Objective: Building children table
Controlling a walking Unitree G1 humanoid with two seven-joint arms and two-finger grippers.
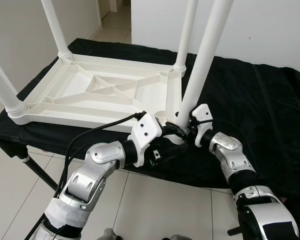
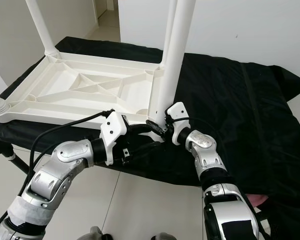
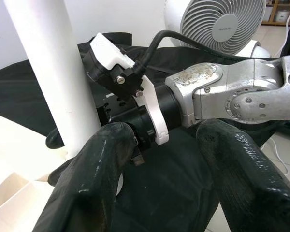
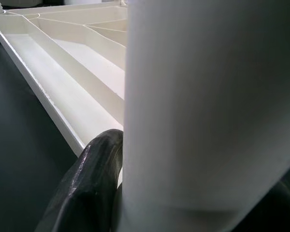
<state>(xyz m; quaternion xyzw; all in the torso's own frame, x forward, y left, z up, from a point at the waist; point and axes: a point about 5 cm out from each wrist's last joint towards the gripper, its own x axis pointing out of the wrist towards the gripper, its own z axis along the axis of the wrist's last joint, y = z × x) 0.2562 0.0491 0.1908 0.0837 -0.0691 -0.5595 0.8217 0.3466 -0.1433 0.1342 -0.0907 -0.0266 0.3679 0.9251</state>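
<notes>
Right gripper [image 1: 182, 131] is clamped around the base of the near-right leg [image 1: 202, 65], at five o'clock on the upturned tabletop [image 1: 90, 90]; my left gripper [image 1: 171, 136], fingers apart, sits just beside it. I count four legs standing in the corners, so I judge only seating this last one remains.

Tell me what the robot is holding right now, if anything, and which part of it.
The right gripper clasps the nearest white table leg at its base, by the upturned tabletop's corner. The left gripper sits open beside it, holding nothing.
</notes>
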